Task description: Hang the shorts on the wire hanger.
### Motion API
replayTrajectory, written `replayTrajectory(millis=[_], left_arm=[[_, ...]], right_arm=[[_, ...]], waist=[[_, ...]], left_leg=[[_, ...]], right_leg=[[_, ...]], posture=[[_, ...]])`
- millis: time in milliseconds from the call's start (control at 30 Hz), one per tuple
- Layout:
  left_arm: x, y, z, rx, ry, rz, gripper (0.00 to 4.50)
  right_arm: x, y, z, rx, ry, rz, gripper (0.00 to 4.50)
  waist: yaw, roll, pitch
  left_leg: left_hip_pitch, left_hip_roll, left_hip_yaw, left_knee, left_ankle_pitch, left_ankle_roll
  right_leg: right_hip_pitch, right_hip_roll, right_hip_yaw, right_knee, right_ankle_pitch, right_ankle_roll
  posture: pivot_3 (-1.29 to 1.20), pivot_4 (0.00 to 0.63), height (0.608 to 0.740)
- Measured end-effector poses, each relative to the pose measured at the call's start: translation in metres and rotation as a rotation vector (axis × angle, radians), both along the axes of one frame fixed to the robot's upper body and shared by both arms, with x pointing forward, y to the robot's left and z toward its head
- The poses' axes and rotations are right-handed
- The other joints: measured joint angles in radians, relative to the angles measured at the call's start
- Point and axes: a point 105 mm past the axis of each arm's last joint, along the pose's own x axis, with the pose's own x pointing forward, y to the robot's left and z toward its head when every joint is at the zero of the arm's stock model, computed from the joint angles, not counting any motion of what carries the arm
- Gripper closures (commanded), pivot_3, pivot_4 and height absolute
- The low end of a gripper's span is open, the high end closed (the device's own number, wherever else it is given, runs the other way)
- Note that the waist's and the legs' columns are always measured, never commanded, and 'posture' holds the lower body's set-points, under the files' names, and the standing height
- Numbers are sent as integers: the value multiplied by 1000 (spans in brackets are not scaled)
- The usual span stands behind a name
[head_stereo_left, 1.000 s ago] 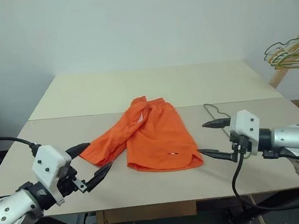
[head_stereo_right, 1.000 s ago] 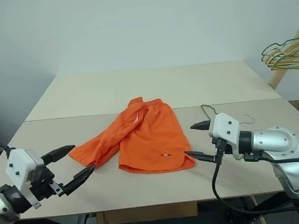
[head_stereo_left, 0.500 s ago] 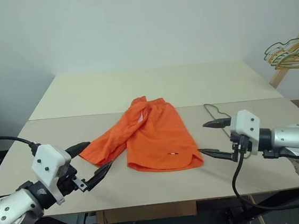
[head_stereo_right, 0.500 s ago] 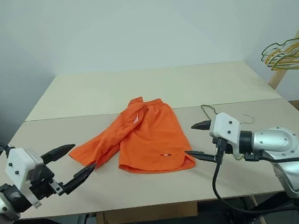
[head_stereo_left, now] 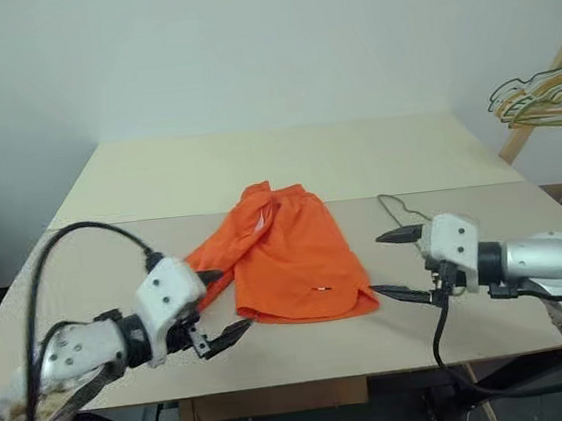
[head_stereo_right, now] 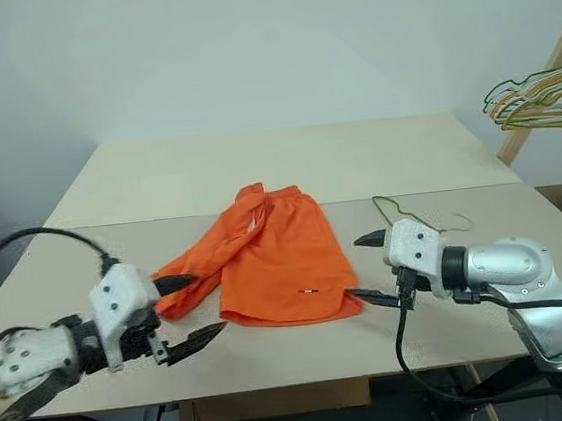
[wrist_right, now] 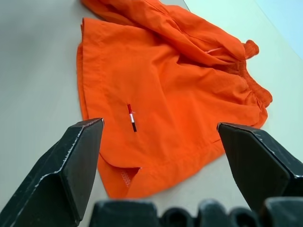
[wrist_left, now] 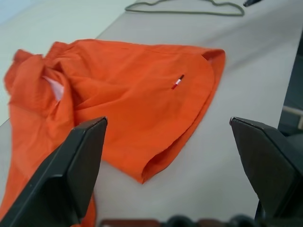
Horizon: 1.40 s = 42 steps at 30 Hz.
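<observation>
1. Head views: the shorts (head_stereo_left: 284, 254) lie mid-tabletop (head_stereo_left: 256, 168), long axis near to far, between the left gripper (head_stereo_left: 221, 305) and right gripper (head_stereo_left: 389, 263); the hanger (head_stereo_left: 401, 208) lies just beyond the right gripper.
2. Left wrist: gripper wide, empty, facing the near hem.
3. Right wrist: gripper wide, empty, facing the tagged leg.

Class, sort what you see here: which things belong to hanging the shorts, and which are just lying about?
Belongs to the job:
shorts
wire hanger
left gripper, open
right gripper, open

Just about:
bunched hangers at the far right
table
</observation>
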Motion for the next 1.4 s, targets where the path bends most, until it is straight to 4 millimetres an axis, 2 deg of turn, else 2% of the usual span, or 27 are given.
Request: replayTrajectory(millis=[100, 267, 400, 500, 667, 900, 967, 1067, 1167, 1267, 1400], left_arm=[[3, -10, -26, 131, 39, -74, 0], [15, -7, -65, 319, 57, -103, 0], [35, -2, -80, 402, 28, -55, 0], [47, -6, -87, 421, -9, -45, 571], [61, -17, -94, 444, -62, -62, 2241], [63, -18, -99, 453, -54, -93, 4454], [64, -13, -99, 449, -46, -84, 4454], [56, 9, -98, 465, -25, -109, 4454], [51, 52, -94, 558, -24, -101, 4454], [50, 106, -90, 664, -22, -35, 4454], [48, 157, -86, 727, 13, 54, 4454]], right_arm=[[-4, 6, -4, -1, 13, 23, 46], [-4, 6, -4, -3, 12, 23, 46], [-3, 6, -4, -5, 11, 21, 46], [-3, 6, -5, -4, 11, 20, 0], [-3, 7, -4, 3, 10, 22, 0], [-3, 7, -4, 2, 7, 20, 0], [-2, 7, -4, 3, 3, 17, 0], [-3, 8, -4, 5, 1, 18, 0], [-4, 8, -5, 6, 4, 17, 0], [-6, 8, -8, 6, 16, 17, 0], [-7, 10, -8, 9, 15, 23, 0]], waist=[[-8, 0, 0], [-17, 0, 0], [-21, 0, 0], [-22, 0, 0], [-24, 0, 0], [-32, 0, 0], [-33, 0, 0], [-49, 0, 0], [-61, 1, 0], [-65, 1, 0], [-60, 3, 1]], left_leg=[[0, -1, 1, 0, 0, -1], [0, -1, 1, 0, 1, -1], [-1, 0, 1, 1, 1, -1], [-1, 0, 1, 1, 0, 0], [-1, 0, 1, 2, 0, 1], [0, 1, 0, 3, -3, 6], [-1, 2, 0, 3, -3, 7], [-1, 3, 1, 2, -1, 2], [0, 3, 1, 2, -1, 2], [1, 3, 1, 1, -1, 2], [0, 3, 1, 1, -4, 6]], right_leg=[[0, 1, 0, 0, 0, 0], [-1, 2, 0, 0, 0, 0], [0, 2, 0, 0, 0, 0], [0, 2, 0, 0, 0, 1], [0, 1, 1, 0, 0, 1], [-1, 1, 1, 1, 0, 1], [-1, 1, 1, 1, 0, 0], [-2, 1, 1, 1, 0, 0], [-3, 1, 1, 2, -1, 0], [-2, 0, 1, 2, -1, 0], [-3, -1, 0, 2, -1, 0]], posture=[[170, 0, 740], [163, 0, 740], [161, 0, 740], [156, 0, 740], [141, 0, 740], [130, 0, 740], [131, 0, 740], [135, 0, 740], [143, 0, 740], [153, 0, 740], [160, 0, 740]])
